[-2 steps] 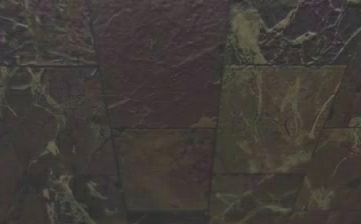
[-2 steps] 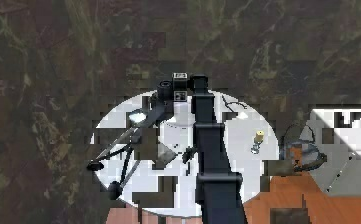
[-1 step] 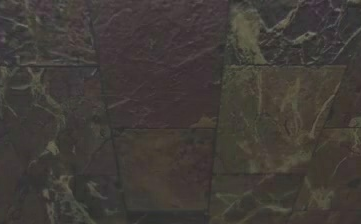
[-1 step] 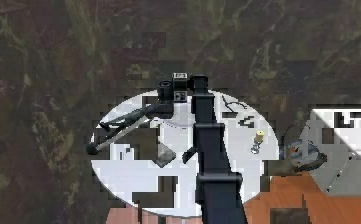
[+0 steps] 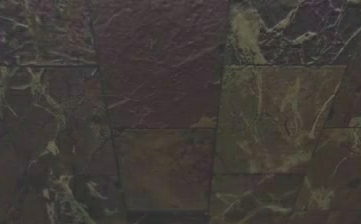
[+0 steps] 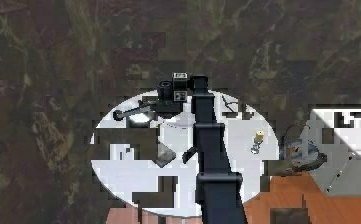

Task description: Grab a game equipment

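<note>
Beside our hand (image 6: 159, 102), on the white table (image 6: 110, 172), lies a dark slim thing (image 6: 122, 116), perhaps the game equipment: likely light, stiff; grip mid-length. Whether the hand holds anything, we cannot tell.

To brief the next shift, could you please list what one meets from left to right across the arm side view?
gripper, dark arm bar, small yellowish thing on the round white surface, white boxy object.
</note>
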